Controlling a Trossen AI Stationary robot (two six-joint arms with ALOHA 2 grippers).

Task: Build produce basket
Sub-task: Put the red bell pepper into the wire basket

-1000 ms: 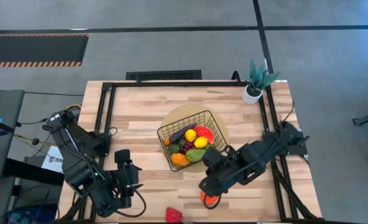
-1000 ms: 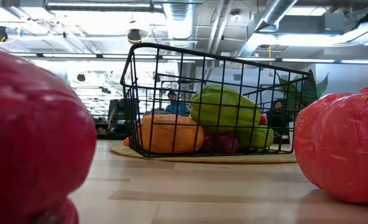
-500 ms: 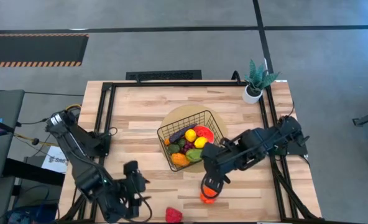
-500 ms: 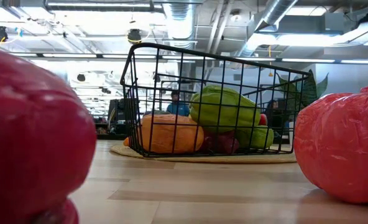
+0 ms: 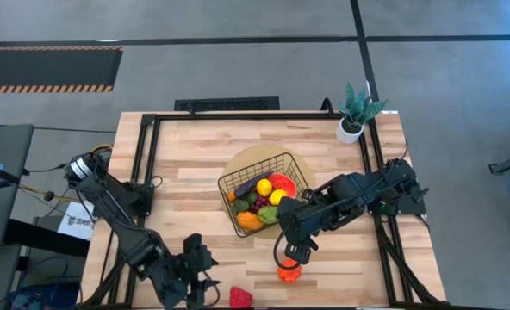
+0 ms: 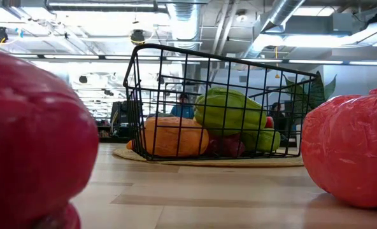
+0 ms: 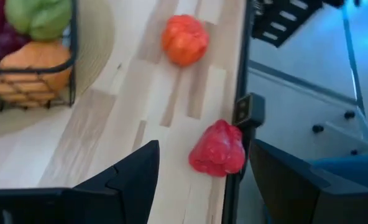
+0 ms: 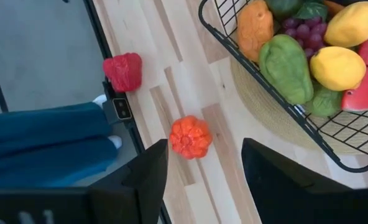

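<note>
The black wire basket (image 5: 264, 194) stands on a round tan mat (image 5: 245, 160) at mid-table. It holds lemons, grapes, a watermelon slice, green pieces and an orange piece (image 8: 256, 26). An orange pepper (image 5: 289, 273) lies on the wood in front of the basket. A red pepper (image 5: 240, 297) lies at the near edge. My right gripper (image 5: 295, 253) hangs open well above the orange pepper (image 8: 190, 137), clear of it. My left gripper (image 5: 201, 280) is open, still well above the table, a little to the left of the red pepper (image 7: 218, 149), pointing slantwise down at it.
A potted green plant (image 5: 356, 110) stands at the far right corner. Black frame rails (image 5: 143, 172) run round the table. Bare wood lies to the left of the basket. In the low view both peppers (image 6: 35, 140) (image 6: 348, 152) loom close, with people in the room behind.
My left gripper has sunk and gone toward the table's near edge and right, closing on the red pepper while its wrist tipped. My right gripper has drawn back a little from the orange pepper toward the basket and turned. The orange pepper stays on the wood.
</note>
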